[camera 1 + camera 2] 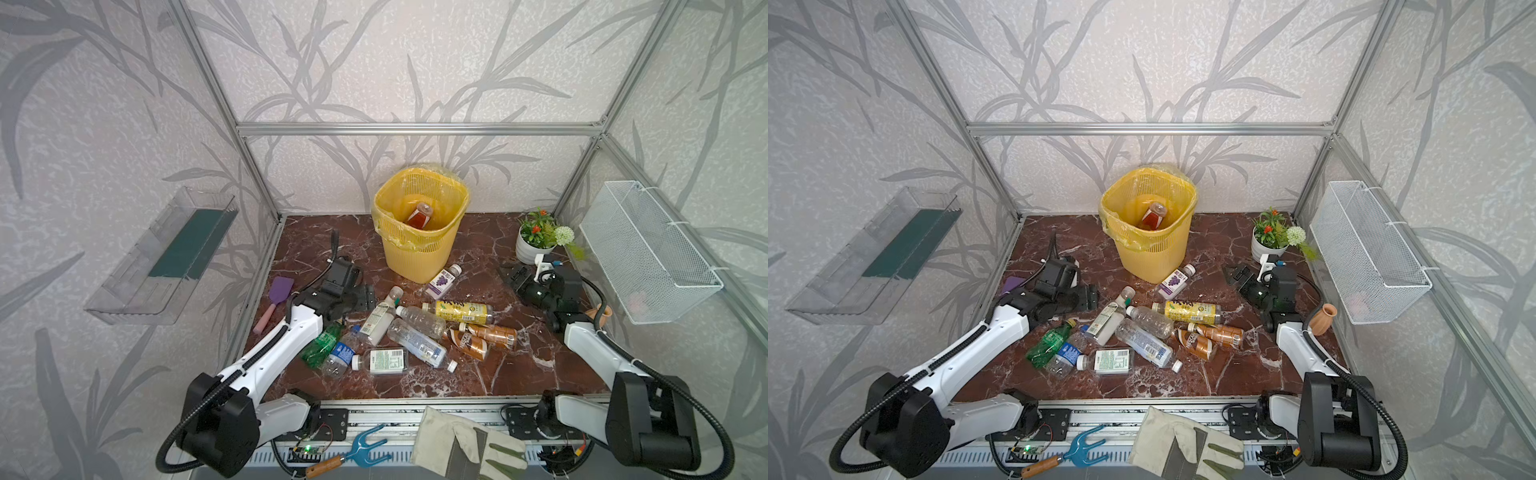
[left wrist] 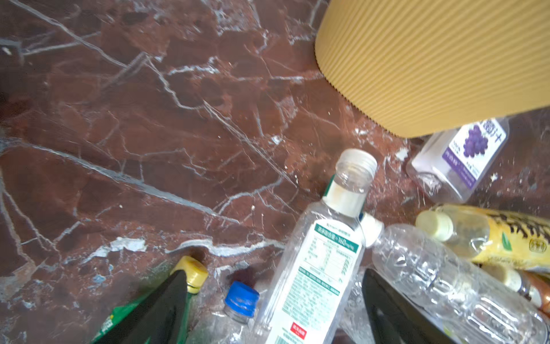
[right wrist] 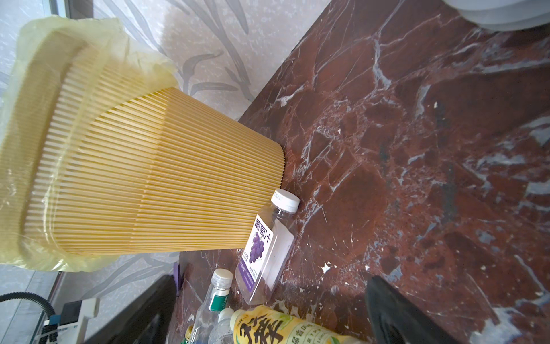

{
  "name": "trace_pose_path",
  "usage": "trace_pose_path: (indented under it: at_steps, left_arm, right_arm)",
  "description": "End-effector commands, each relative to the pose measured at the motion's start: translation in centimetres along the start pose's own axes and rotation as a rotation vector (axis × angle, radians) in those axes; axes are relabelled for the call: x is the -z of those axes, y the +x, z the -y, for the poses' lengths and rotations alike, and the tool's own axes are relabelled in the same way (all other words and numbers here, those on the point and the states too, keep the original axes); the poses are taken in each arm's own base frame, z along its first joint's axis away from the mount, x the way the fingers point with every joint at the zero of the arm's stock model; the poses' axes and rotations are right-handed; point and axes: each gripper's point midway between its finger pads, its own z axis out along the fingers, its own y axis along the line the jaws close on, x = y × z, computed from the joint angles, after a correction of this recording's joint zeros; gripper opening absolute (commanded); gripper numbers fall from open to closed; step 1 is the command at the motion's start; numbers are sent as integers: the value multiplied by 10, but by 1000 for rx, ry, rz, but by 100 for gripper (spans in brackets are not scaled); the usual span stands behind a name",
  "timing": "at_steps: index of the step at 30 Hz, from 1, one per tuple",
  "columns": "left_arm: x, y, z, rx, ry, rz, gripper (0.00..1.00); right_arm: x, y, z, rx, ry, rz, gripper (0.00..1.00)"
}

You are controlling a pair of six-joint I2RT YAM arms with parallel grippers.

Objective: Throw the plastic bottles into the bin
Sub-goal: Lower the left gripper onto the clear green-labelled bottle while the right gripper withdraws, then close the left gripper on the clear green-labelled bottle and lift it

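White arm links (image 1: 291, 351), black joints (image 1: 220, 419), corrugated black cables (image 1: 266, 347), black fingers (image 2: 160, 312).

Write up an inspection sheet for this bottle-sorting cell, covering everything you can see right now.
Surface: red-brown marble tabletop.
Job's things: about ten plastic bottles lying piled mid-table; one red-label bottle inside the yellow bin; grape-label bottle lying against the bin's base.
Clutter: purple spatula, potted plant, clay vase on the table; glove and blue hand fork on the front rail.
End effectors: left end effector open, raised, by the pile's left edge; right end effector open, empty, near the plant.
Cables: black conduits along both arms; none across the pile.
Surroundings: aluminium frame, leaf-print walls, wire basket, clear shelf.
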Motion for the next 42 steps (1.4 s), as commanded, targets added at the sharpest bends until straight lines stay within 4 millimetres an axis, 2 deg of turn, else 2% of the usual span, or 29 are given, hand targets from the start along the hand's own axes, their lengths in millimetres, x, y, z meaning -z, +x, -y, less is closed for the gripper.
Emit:
trace_pose_path:
  at_steps: [1, 6, 11, 15, 21, 28, 42]
  left_arm:
    - [-4, 25, 2, -78, -17, -73, 87]
    - [-8, 48, 18, -153, 49, -166, 85]
    - [-19, 66, 29, -139, 99, -236, 85]
    - [-26, 68, 36, -149, 123, -260, 85]
    - [-36, 69, 36, -163, 101, -292, 85]
    - [-53, 71, 27, -175, 39, -314, 83]
    - [-81, 72, 37, -206, 57, -355, 82]
  right_arm:
    - [-4, -7, -9, -12, -50, 9, 99]
    - [-9, -8, -11, -41, -78, 2, 99]
    - [-12, -7, -9, -65, -86, -6, 99]
    - [-12, -6, -10, -70, -91, -15, 99]
    - [-11, -6, -8, -79, -86, -19, 99]
    - [-8, -8, -8, -86, -89, -18, 99]
    - [-5, -12, -9, -97, -98, -18, 99]
